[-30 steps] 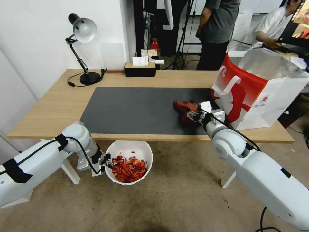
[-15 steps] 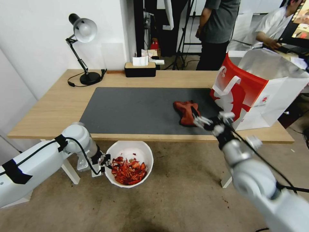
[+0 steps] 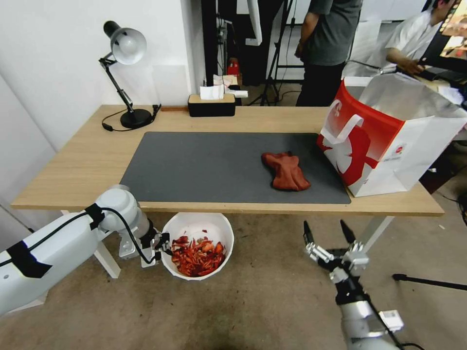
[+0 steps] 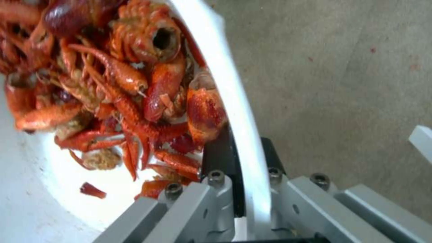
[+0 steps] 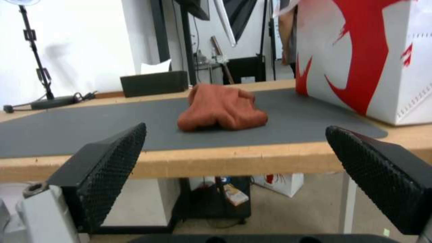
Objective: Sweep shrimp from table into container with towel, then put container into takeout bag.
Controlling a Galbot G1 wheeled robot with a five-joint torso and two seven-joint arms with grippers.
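Left pincer [image 3: 158, 243]: clamped on the rim of the bowl [image 3: 214, 226], one finger [image 4: 219, 158] inside the wall and one outside, as the left wrist view confirms. The bowl hangs below the front edge of the desk [image 3: 73, 160], above the floor, at about 7 o'clock from the mat [image 3: 204, 165].

Shrimp [image 3: 197, 255]: all visible pieces lie inside the bowl, heaped against the wall next to the left pincer. In the left wrist view the shrimp [image 4: 130, 84] press up to the inner finger.

Right pincer [image 3: 328, 233]: open wide and empty, fingers pointing toward the desk edge. It sits slightly above desk level, in front of the desk, at about 5 o'clock from the towel [image 3: 286, 170]. In the right wrist view both pads [image 5: 112, 162] stand well apart, with the towel [image 5: 220, 108] seen between them, farther off.

Towel: crumpled on the mat near its right end, apart from both pincers.

Bag [image 3: 389, 141]: upright on the right end of the desk, mouth open, at 3 o'clock from the towel. Its near corner seems to overlap the mat edge; contact is hard to judge.
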